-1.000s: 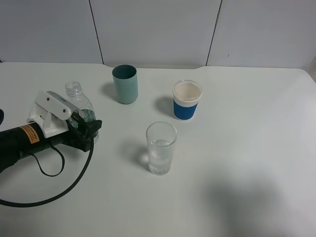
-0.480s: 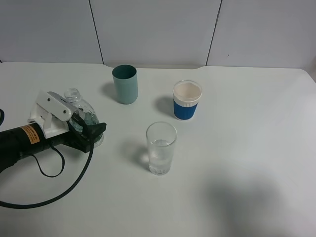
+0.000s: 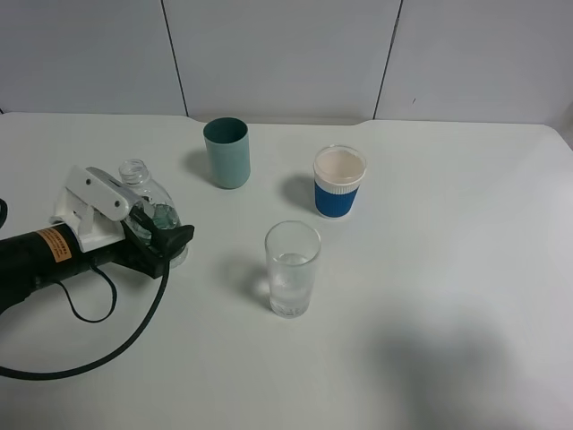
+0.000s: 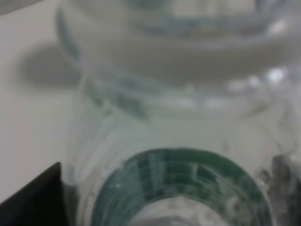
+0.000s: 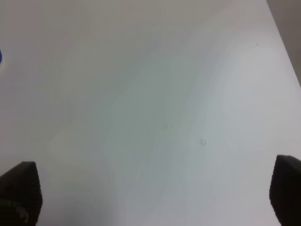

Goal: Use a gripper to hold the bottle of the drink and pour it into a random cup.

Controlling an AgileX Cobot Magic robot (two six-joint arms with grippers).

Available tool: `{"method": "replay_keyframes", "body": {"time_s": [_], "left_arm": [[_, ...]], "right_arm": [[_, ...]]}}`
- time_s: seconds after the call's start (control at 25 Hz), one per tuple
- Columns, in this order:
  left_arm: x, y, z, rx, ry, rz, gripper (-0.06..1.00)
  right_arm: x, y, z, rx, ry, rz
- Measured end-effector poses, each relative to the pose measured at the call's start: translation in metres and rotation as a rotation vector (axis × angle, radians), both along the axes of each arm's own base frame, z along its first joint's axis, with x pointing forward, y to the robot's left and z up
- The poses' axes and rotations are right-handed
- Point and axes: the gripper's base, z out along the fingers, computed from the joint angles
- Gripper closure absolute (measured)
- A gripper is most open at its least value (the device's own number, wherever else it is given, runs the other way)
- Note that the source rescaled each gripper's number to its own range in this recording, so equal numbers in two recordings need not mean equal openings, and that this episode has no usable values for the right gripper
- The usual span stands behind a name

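A white table (image 3: 430,269) fills the scene, backed by pale wall panels (image 3: 286,54). From the left edge a bulky black arm (image 3: 36,255) with an orange label reaches in low over the tabletop, a black cable (image 3: 107,345) looping on the table below it. At its tip the left gripper (image 3: 148,219) sits around the bottle of the drink (image 3: 148,202), which stands upright on the left side of the table, capless neck up. One dark jaw lies on the bottle's near side and the other behind it; whether they press the bottle or stand slightly off it cannot be told. The left wrist view is filled by the blurred clear bottle (image 4: 178,141) and its green label.

Near the middle, closer than the other cups, stands the cup (image 3: 292,269), a clear tumbler with some liquid in it. Farther back are a teal cup (image 3: 226,152) and, to its right, a white cup with a blue sleeve (image 3: 339,182).

The right gripper (image 5: 155,193) shows only two dark fingertips (image 5: 19,193) set wide apart over bare table.
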Motion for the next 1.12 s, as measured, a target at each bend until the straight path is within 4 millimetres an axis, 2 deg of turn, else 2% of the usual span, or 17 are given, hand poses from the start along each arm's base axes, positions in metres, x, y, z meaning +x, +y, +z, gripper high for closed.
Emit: {"method": "replay_keyframes", "body": {"time_s": [0.24, 0.48, 1.12], "left_arm": [[-0.002, 0.000, 0.001, -0.002, 0.000, -0.001, 0.29], [-0.003, 0.000, 0.013, -0.014, -0.050, -0.005, 0.29], [-0.053, 0.021, 0.029, -0.017, -0.048, 0.102, 0.29]], "right_arm": [[0.000, 0.000, 0.000, 0.000, 0.000, 0.000], [0.000, 0.000, 0.000, 0.000, 0.000, 0.000], [0.000, 0.000, 0.000, 0.000, 0.000, 0.000]]}}
